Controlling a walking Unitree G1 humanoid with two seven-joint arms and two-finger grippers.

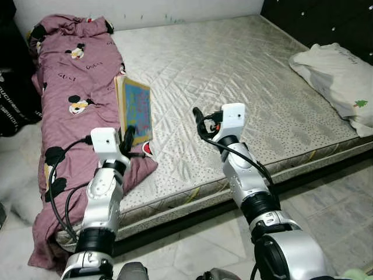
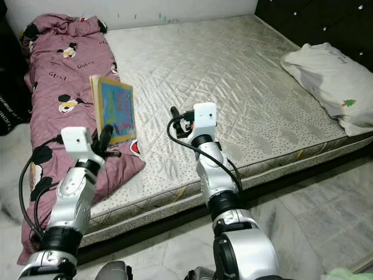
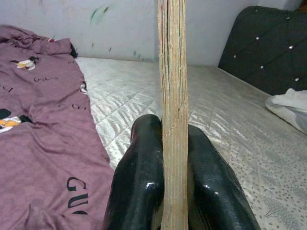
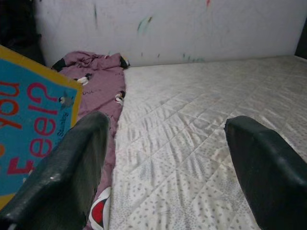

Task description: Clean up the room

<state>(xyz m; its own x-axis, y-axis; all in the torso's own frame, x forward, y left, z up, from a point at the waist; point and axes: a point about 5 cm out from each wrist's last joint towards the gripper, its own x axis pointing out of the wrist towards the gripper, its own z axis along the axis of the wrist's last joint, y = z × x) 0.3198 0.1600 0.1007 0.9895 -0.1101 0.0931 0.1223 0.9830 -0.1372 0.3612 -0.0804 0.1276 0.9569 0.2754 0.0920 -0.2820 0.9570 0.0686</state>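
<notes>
A thick children's board book (image 1: 136, 109) with a blue cover and yellow border stands upright above the mattress's left side. My left gripper (image 1: 129, 139) is shut on its lower edge; in the left wrist view the book's page edge (image 3: 173, 105) is clamped between both black fingers (image 3: 139, 182). My right gripper (image 1: 198, 116) hovers open over the grey quilted mattress (image 1: 233, 76), just right of the book, with nothing between its fingers (image 4: 72, 167). The book's cover (image 4: 29, 129) shows at the side of the right wrist view.
A purple cartoon-print blanket (image 1: 70, 87) lies crumpled along the mattress's left side and hangs over its front edge. A white pillow (image 1: 338, 73) rests at the right edge beside a dark headboard (image 1: 326, 20). Marble floor (image 1: 326, 192) lies in front.
</notes>
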